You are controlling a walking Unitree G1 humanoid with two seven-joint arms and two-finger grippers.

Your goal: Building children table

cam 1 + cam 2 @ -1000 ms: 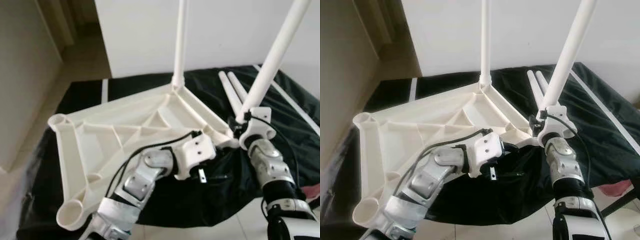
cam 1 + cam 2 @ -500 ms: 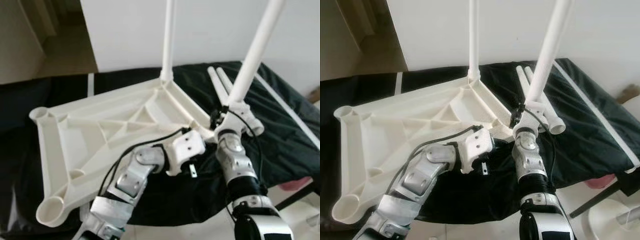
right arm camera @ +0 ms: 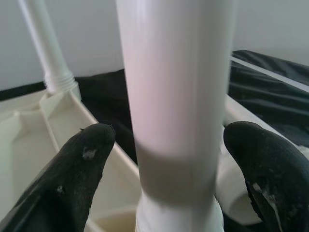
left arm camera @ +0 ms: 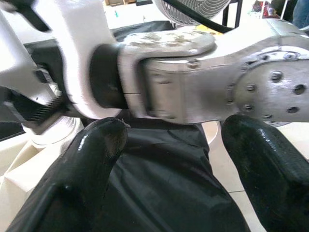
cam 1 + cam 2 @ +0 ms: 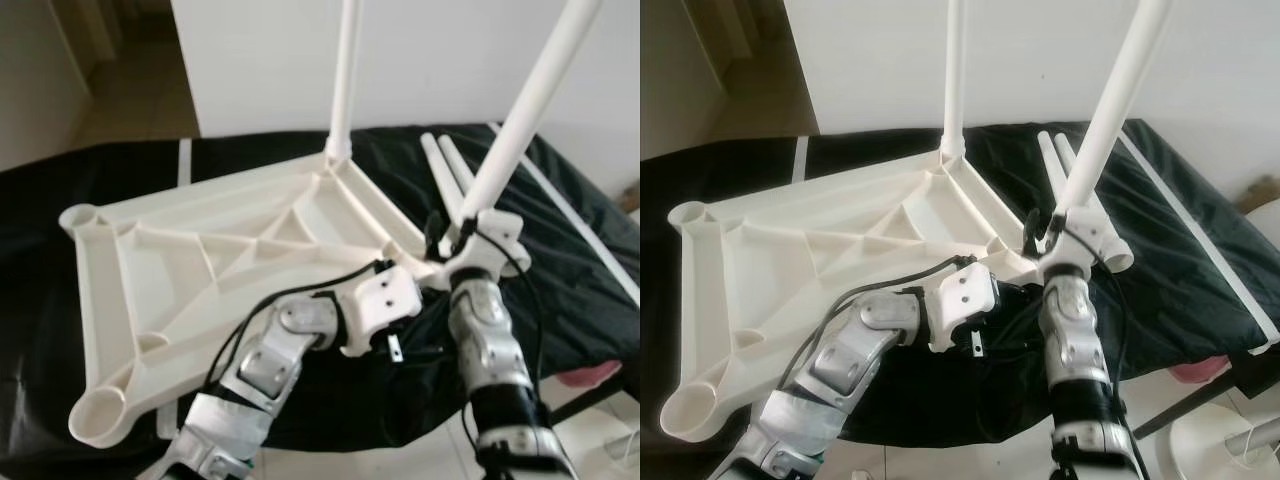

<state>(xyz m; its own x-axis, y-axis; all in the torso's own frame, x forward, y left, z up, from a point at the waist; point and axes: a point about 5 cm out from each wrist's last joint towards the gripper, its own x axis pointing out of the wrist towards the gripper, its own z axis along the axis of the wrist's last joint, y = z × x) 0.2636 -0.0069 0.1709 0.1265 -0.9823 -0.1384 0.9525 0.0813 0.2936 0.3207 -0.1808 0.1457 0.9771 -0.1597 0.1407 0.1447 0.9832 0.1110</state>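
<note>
Lying upside down on a black sheet [image 5: 560, 300], the white tabletop [image 5: 200, 270] carries 1 fitted leg [image 5: 345, 80]. The right gripper [image 3: 169, 159], fingers apart around a 2nd leg [image 5: 530, 110], stands at the corner socket, the leg leaning a little more than 0.5 s ago. The left gripper [image 4: 174, 159] hovers open beneath the near edge, 2 spare legs [image 5: 450, 180] beside.

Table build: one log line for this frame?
right gripper: open around white plastic leg at corner socket | left gripper: open, idle | white upturned tabletop: one leg fitted
</note>
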